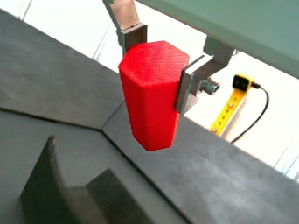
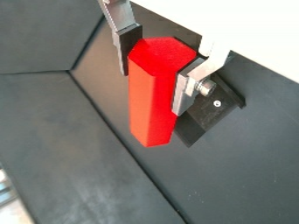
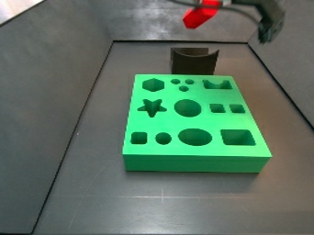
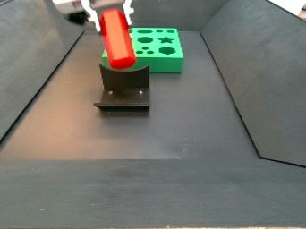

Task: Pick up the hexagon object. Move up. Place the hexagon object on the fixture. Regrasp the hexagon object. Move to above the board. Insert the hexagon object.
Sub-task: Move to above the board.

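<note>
The hexagon object is a bright red hexagonal peg held between the silver fingers of my gripper, which is shut on its upper end; both wrist views show the pads pressed on its flat sides. In a side view the hexagon object hangs tilted in the air above the fixture, a dark block with a curved notch. The gripper is at the top edge, above the fixture. The green board with shaped cut-outs lies beyond the fixture, seen as the board.
Dark sloping walls enclose the grey floor on both sides. A small yellow box with a black cable, on a yellow bar, lies outside the enclosure. The fixture's base plate shows under the peg in a wrist view.
</note>
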